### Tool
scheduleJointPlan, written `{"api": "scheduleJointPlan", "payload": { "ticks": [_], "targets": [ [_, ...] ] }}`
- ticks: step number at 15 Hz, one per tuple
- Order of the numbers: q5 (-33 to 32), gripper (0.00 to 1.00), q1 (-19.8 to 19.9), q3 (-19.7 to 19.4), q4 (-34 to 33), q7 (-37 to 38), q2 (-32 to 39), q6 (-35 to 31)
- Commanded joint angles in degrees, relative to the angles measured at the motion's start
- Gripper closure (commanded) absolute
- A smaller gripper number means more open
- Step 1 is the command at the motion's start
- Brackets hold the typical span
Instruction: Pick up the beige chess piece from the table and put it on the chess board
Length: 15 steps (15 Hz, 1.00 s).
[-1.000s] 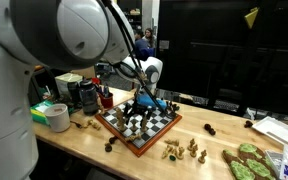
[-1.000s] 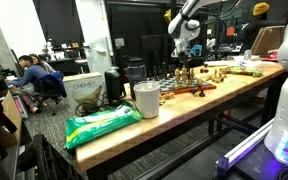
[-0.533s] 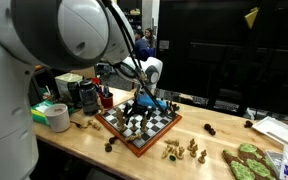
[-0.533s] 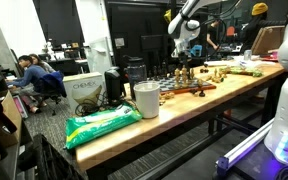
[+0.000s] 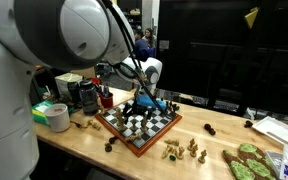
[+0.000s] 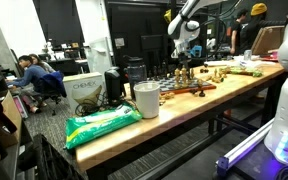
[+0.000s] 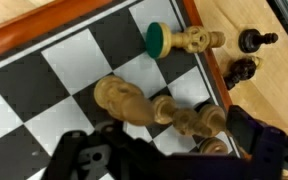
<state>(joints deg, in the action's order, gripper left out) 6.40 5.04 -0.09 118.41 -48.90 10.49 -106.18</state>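
Note:
In the wrist view my gripper [image 7: 174,145] hangs low over the chess board [image 7: 44,35], its dark fingers spread wide. A beige chess piece [image 7: 134,104] stands between the fingers on the checkered squares. Neither finger is visibly pressed against it. Another beige piece with a green felt base [image 7: 189,40] lies on its side near the board's reddish-brown frame. In both exterior views the gripper [image 5: 141,103] [image 6: 184,62] is just above the board [image 5: 134,143] [image 6: 191,91], which sits on the light-wood table [image 5: 89,150] [image 6: 124,130].
Dark pieces [image 7: 246,55] lie on the table beside the frame. More beige pieces [image 5: 182,149] and a dark one [image 5: 211,129] lie near the board. A white cup [image 5: 58,117] [image 6: 146,100], a green bag [image 6: 99,125] and a green item [image 5: 246,162] also sit on the table.

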Motion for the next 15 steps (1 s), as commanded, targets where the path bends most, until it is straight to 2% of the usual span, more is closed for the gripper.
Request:
{"api": "scheduleJointPlan", "payload": {
  "ticks": [1, 15],
  "targets": [
    [-0.76, 0.00, -0.43, 0.22, -0.43, -0.12, -0.44, 0.50],
    [-6.24, 0.00, -0.70, -0.25, -5.41, -0.12, -0.28, 1.32]
  ]
}}
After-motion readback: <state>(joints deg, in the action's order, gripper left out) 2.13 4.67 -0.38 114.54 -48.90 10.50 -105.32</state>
